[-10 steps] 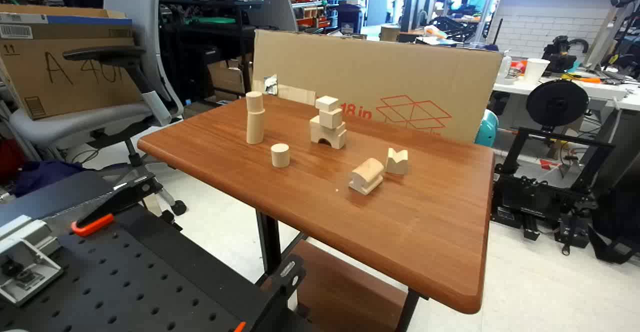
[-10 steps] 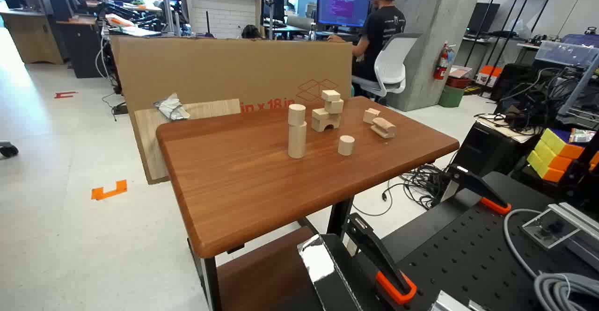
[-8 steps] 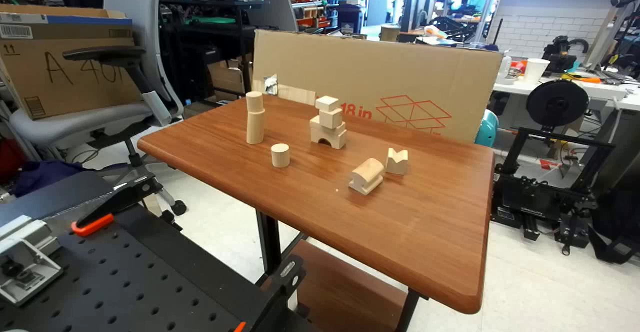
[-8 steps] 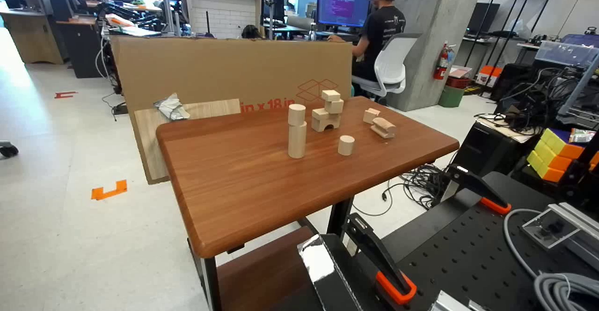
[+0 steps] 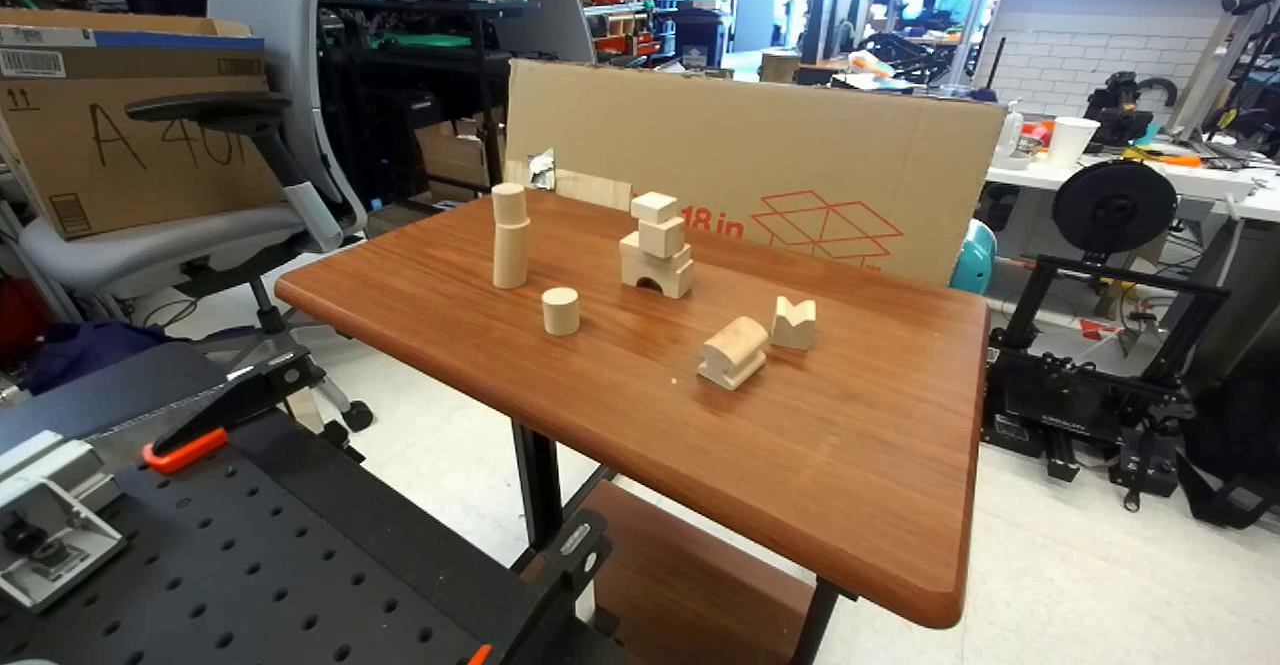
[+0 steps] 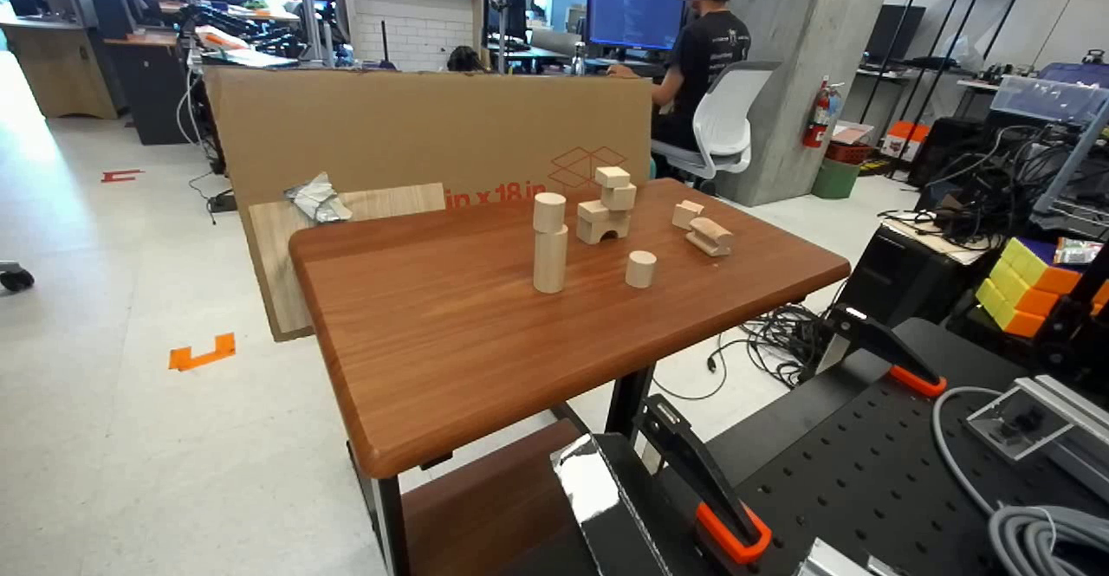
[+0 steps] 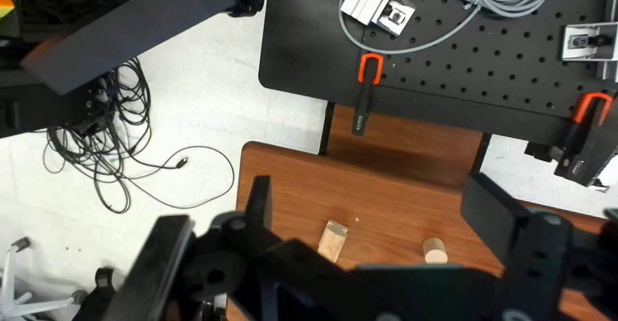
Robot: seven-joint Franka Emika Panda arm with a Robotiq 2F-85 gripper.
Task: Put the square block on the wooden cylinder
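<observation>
The wooden cylinder (image 5: 510, 257) stands upright on the brown table in both exterior views (image 6: 549, 262). A shorter round piece (image 5: 509, 204) sits on top of it. The square block appears to be the pale cube (image 5: 661, 239) in the stack further back (image 6: 619, 198). A flatter squarish block (image 5: 655, 208) lies on top of the cube, and an arch block (image 5: 648, 265) is below. My gripper (image 7: 371, 204) is wide open and empty, high above the table in the wrist view. It is out of both exterior views. The cube and the tall cylinder do not show in the wrist view.
A stubby cylinder (image 5: 561, 312) stands well back from the front edge (image 7: 435, 251). A rounded long block (image 5: 734, 353) lies near a V-notched block (image 5: 794, 324). A cardboard sheet (image 5: 760, 145) stands behind the table. A black perforated bench (image 7: 463, 70) with orange-tipped clamps adjoins the table.
</observation>
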